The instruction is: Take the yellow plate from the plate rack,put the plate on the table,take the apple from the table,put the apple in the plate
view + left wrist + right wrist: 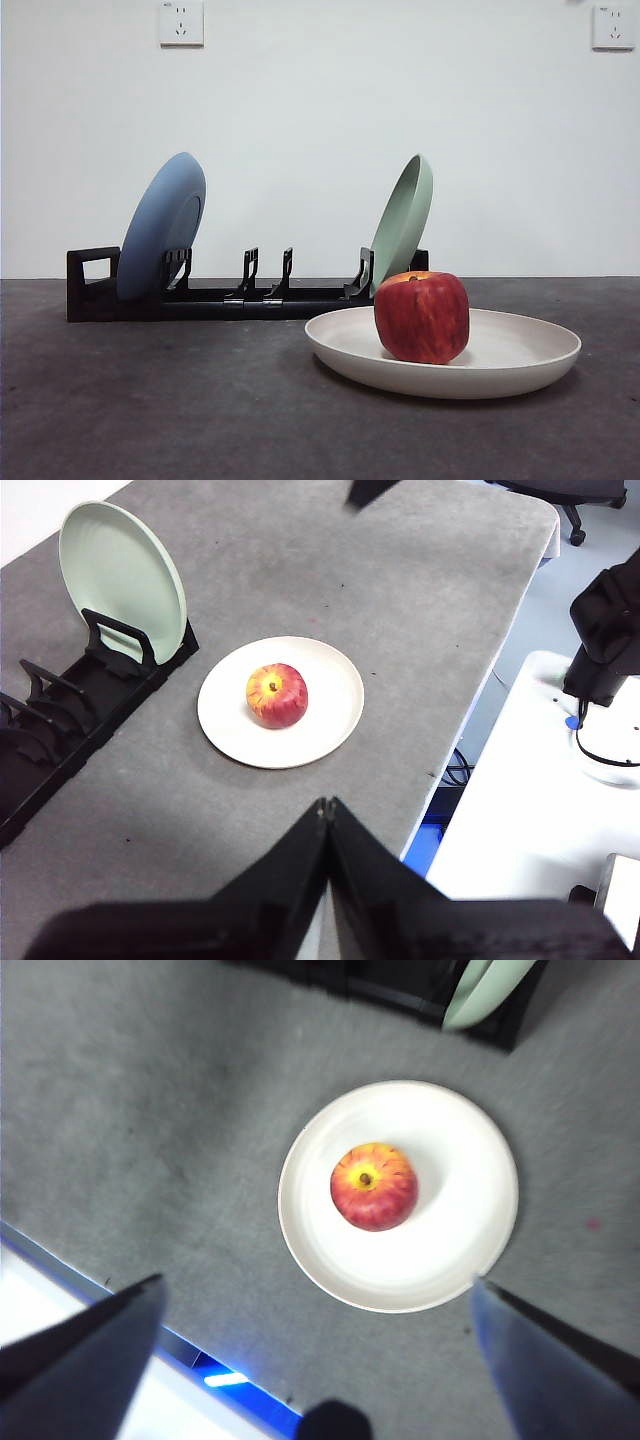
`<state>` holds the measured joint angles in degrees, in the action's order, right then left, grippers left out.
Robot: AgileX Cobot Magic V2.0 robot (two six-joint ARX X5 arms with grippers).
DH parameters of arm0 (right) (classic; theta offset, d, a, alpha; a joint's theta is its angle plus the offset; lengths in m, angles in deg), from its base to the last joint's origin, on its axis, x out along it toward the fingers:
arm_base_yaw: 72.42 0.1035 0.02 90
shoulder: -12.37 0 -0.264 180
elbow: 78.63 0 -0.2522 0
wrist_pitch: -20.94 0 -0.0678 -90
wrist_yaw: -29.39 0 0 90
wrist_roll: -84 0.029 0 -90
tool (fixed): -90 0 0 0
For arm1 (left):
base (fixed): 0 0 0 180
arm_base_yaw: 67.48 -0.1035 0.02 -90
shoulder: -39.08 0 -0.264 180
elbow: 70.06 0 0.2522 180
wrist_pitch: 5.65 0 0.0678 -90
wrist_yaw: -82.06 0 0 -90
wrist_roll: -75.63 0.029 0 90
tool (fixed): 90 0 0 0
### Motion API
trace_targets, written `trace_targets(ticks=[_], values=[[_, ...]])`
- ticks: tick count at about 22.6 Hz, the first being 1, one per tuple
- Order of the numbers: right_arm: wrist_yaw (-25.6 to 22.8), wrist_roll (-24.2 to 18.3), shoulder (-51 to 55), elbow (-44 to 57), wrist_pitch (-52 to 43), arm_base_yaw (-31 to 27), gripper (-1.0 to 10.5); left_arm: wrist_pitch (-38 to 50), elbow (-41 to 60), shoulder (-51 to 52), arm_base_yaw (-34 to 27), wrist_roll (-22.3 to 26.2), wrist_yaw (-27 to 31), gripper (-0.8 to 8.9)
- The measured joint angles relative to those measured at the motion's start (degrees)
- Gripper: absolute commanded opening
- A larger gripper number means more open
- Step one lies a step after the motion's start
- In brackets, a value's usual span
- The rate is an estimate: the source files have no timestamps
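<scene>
Since the apple (421, 316) is already seated in the yellow plate (520, 352), which lies flat on the bench (150, 400) just in front of the right end of the plate rack (215, 297), the task is judged to be all but finished, and the step in hand is taken to be a clean retreat. It would be done best if both arms were kept high and drawn straight away, so that neither the plate rim nor the fruit is brushed and the apple is not set rolling.

The left end effector (327, 815) is seen with its jaws pressed together and nothing between them, well back from the plate. The right end effector (315, 1305) is spread wide above the plate's near side and is holding nothing.

The apple is squat and blocky, red with darker streaks and a yellow-orange patch around the stem dimple; it is placed upright, slightly left of the plate's centre. The plate is cream, matte and shallow, with a raised rim. A light blue plate (162, 225) and a pale green plate (404, 218) are left leaning in the rack.
</scene>
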<state>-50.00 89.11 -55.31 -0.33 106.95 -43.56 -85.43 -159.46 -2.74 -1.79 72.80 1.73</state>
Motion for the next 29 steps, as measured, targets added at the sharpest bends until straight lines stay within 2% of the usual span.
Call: trace_targets(ticks=[1, 6, 12, 17, 22, 24, 25, 27, 29], values=[[-0.33, -0.04, 1.55, -0.59, 1.2, 0.0, 0.0, -0.02, 0.0, 0.0, 0.0, -0.17, 0.0, -0.08], [-1.27, -0.22, 6.95, -1.55, 5.09, 0.0, 0.0, 0.0, 0.0, 0.0, 0.0, -0.7, 0.0, -0.08], [-1.7, -0.22, 9.29, -1.64, 5.25, 0.0, 0.0, 0.0, 0.0, -0.22, 0.0, -0.83, 0.0, -0.03], [-6.64, -0.42, 8.15, -1.64, 5.25, -0.02, 0.0, 0.02, 0.0, -2.12, 0.0, -0.83, 0.0, -0.03], [-8.79, -0.44, 6.32, -1.64, 5.27, 0.0, 0.0, 0.11, 0.0, -5.18, -0.66, -0.83, 0.2, -0.03], [-9.92, -0.42, 5.64, -1.64, 5.25, 0.0, 0.0, 0.35, 0.0, -5.73, -4.61, -0.46, -1.03, -0.03], [-10.05, -0.44, 5.42, -1.64, 5.25, 0.0, 0.0, 0.66, 0.02, -5.62, -7.61, 1.27, -2.27, -0.03], [-10.19, -0.42, 4.87, -1.64, 5.25, 0.0, 0.0, 5.31, 3.23, -3.41, -16.57, 7.54, -6.01, -0.03], [-10.21, -0.44, 4.42, -1.64, 5.25, 0.0, 0.0, 14.67, 10.91, 0.83, -26.58, 13.55, -8.7, -0.03]])
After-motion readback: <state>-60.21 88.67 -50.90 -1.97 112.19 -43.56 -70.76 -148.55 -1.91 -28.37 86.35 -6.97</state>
